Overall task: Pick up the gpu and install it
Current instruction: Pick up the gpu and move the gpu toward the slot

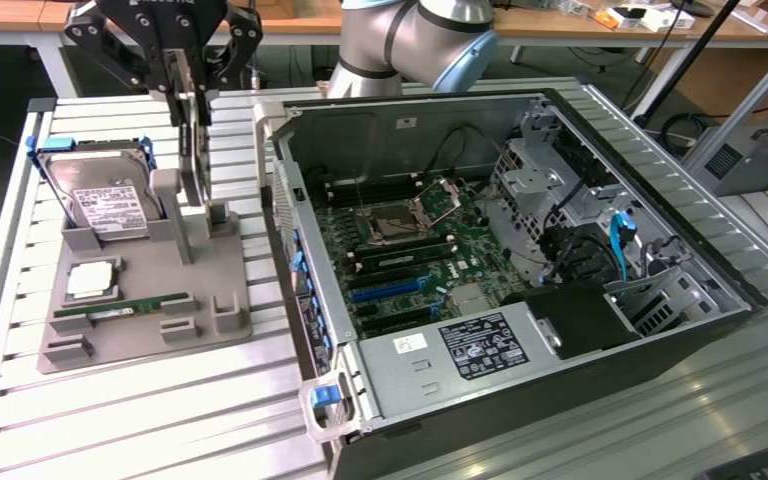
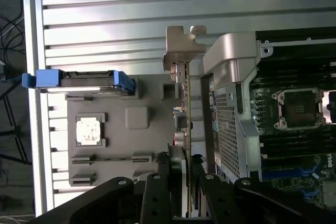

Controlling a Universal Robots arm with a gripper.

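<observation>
The gpu (image 1: 193,130) is a thin dark card standing on edge above the grey parts stand (image 1: 231,265) at the exterior view's left. My gripper (image 1: 187,85) comes down from above and is shut on the card's upper part, a finger on each face. The card's lower end sits at the stand's upright posts; I cannot tell whether it is clear of them. The wrist view shows the gpu (image 2: 185,114) edge-on, with its silvery bracket (image 2: 184,45) at the far end, and my gripper (image 2: 184,166) clamped on it, black fingers (image 2: 164,182) on either side.
The open computer case (image 1: 398,115) lies at the exterior view's right, its motherboard with blue slots (image 1: 384,290) exposed. On the stand rest a hard drive (image 1: 97,195), a processor chip (image 1: 93,280) and a green memory stick (image 1: 124,305). The case wall (image 2: 231,61) is close beside the card.
</observation>
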